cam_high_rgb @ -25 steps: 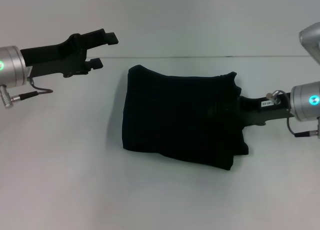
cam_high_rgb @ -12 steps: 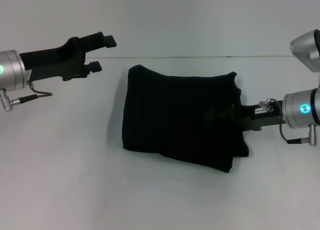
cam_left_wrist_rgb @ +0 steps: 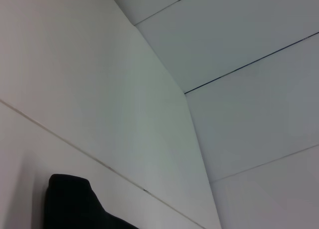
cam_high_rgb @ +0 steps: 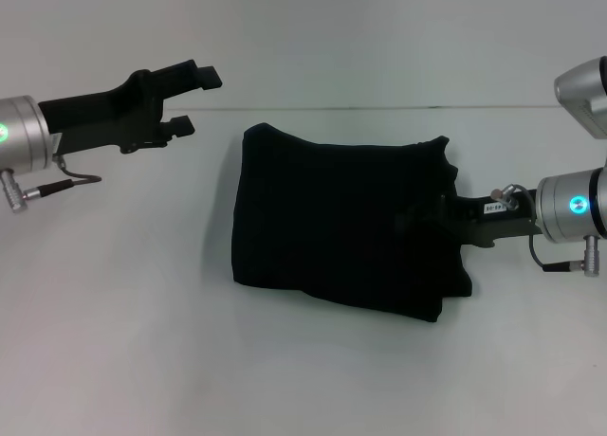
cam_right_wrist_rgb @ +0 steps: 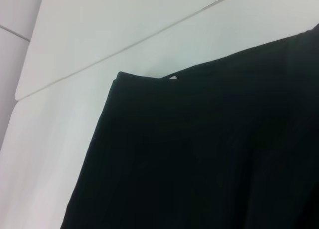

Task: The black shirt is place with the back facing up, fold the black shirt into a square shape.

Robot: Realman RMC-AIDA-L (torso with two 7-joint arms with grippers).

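Observation:
The black shirt (cam_high_rgb: 346, 227) lies folded into a rough rectangle in the middle of the white table (cam_high_rgb: 123, 322). One slightly ragged edge faces the right arm. My right gripper (cam_high_rgb: 455, 220) is low at that right edge, its black tip merging with the fabric. Up at the far left, my left gripper (cam_high_rgb: 194, 98) hangs open and holds nothing, well clear of the shirt. The right wrist view is about half filled by the shirt (cam_right_wrist_rgb: 199, 154). Only a corner of the shirt (cam_left_wrist_rgb: 75, 204) shows in the left wrist view.
A seam in the table top runs just behind the shirt, with more white table beyond it. Bare table surface surrounds the shirt on the left and in front.
The right arm's wrist has shifted a little to the left, toward the shirt. The left arm has drifted slightly. The shirt has kept its shape and place.

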